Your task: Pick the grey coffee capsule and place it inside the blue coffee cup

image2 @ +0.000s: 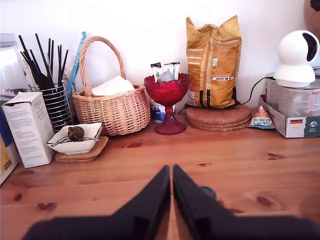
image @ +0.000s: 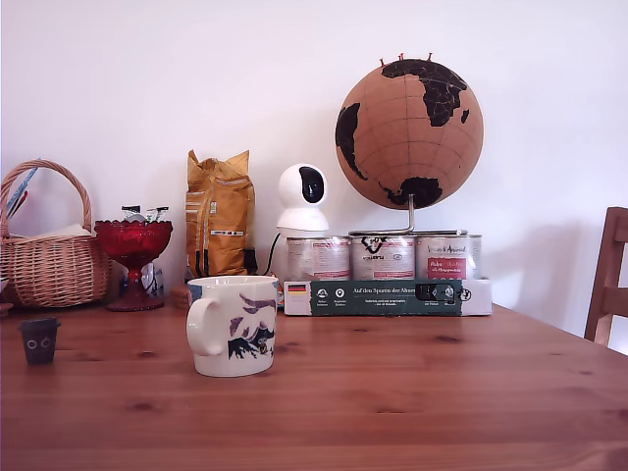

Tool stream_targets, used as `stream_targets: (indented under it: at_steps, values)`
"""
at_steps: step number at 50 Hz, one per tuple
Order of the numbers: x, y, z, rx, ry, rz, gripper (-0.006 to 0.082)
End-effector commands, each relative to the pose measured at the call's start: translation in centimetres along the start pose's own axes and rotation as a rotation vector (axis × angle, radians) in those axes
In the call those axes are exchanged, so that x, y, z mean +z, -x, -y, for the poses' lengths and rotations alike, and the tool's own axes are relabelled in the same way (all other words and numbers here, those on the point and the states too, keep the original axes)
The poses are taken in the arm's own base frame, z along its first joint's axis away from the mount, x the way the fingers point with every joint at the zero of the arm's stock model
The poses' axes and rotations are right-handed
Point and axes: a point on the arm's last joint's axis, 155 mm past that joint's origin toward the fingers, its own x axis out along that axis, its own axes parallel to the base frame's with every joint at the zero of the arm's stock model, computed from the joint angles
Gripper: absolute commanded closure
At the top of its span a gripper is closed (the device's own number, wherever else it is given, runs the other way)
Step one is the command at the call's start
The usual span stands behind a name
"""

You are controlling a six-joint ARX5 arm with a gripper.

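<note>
Capsule (image: 39,340) on the table (image: 412,392) well apart from mug (image: 234,325), at exterior view's left, basket (image: 49,245) behind capsule

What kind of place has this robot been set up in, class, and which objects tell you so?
Most likely a home dining or kitchen table, not a lab. The wooden table carries a wicker basket, a red glass goblet bowl and a cork globe, and a wooden chair stands beside it.
</note>
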Motion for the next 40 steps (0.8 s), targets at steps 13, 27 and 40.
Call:
stream_targets:
  at_steps: [13,27,40]
  values:
    - [-0.4,-0.1,0.4,-0.035,-0.022,0.025,0.0786]
    - [3.2,0.3,1.0,-0.072,0.06,0.163,0.0786]
    - [6.6,1.0,2.2,-0.157,0.193,0.223,0.0786]
